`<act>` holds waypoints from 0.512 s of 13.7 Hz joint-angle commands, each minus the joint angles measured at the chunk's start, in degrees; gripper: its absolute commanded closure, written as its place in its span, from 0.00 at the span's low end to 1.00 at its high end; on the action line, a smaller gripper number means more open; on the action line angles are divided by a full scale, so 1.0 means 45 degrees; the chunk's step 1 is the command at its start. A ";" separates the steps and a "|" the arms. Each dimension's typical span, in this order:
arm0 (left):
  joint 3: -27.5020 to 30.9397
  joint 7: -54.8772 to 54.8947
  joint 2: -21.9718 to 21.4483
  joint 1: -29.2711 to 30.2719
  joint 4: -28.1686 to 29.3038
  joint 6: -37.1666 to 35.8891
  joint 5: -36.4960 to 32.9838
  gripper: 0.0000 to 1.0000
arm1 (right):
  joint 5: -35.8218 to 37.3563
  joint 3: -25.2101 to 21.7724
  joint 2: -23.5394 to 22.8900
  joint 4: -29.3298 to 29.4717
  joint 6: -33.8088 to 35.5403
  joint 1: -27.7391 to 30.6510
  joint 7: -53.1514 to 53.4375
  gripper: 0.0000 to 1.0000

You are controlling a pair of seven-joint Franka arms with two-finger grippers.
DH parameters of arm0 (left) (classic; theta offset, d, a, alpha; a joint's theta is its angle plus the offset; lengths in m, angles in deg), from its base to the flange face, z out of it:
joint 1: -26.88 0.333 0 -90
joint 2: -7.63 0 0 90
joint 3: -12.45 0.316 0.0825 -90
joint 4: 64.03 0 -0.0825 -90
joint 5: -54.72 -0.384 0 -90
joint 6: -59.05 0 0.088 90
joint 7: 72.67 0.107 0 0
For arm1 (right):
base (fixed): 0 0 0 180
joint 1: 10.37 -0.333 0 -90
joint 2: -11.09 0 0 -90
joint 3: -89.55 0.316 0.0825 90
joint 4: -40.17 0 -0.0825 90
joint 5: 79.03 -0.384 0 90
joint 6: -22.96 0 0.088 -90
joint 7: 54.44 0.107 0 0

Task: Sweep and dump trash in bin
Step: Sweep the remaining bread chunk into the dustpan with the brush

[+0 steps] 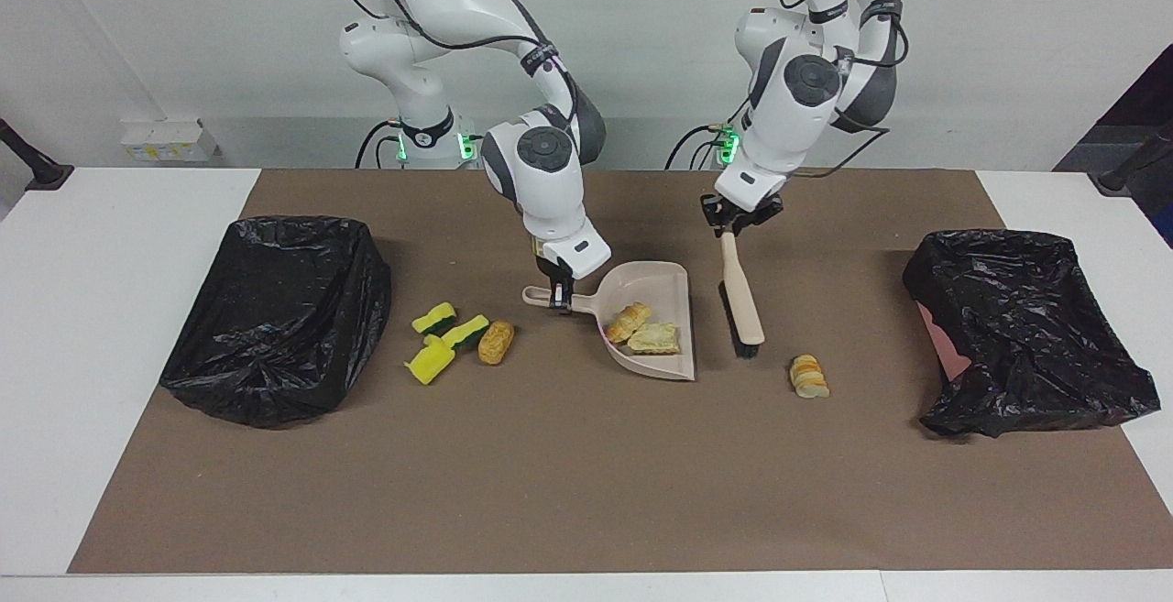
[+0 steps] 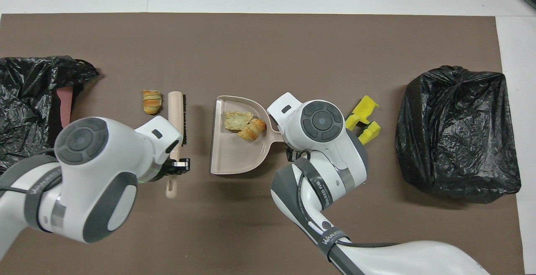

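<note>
Trash (image 1: 810, 376) beside brush (image 1: 742, 295) in left fingers (image 1: 739, 223); dustpan (image 1: 649, 327) handle in right fingers (image 1: 559, 295); "WANJEEP" armbands.

A robot lab: bare white wall (image 1: 183, 34), brown-matted white table (image 1: 119, 355).

The light is bright and even, and it seems to come from above. Shadows are soft and small. The dustpan (image 1: 646, 318) drops a faint dark patch on the brown mat (image 1: 586, 455) right beside it, and the brush (image 1: 740, 295) does too. Each black bin bag (image 1: 275, 318) shines with little white glints on its wrinkles. The white bench (image 1: 110, 309) edge looks very pale but not washed out. Both views look sharp, with no blur and no bending near the edges.
</note>
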 commanded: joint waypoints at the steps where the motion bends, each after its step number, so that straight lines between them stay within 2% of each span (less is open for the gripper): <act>1: -0.0093 0.2217 0.0650 0.1712 -0.0551 -0.0318 -0.0558 1.00 | -0.0005 0.0048 -0.0186 -0.0072 -0.0441 0.0069 0.0407 1.00; 3: -0.0112 0.2592 0.1583 0.2495 -0.1444 -0.0238 -0.1648 1.00 | 0.0421 0.0048 -0.0186 -0.0014 -0.0402 0.0010 0.0407 1.00; 5: -0.0112 0.3038 0.2484 0.3217 -0.2306 -0.0180 -0.1848 1.00 | 0.0679 0.0048 -0.0167 0.0045 -0.0207 0.0010 0.0426 1.00; 7: -0.0112 0.4598 0.2876 0.3902 -0.2349 0.0325 -0.1829 1.00 | 0.0718 0.0048 -0.0166 0.0045 -0.0206 -0.0009 0.0446 1.00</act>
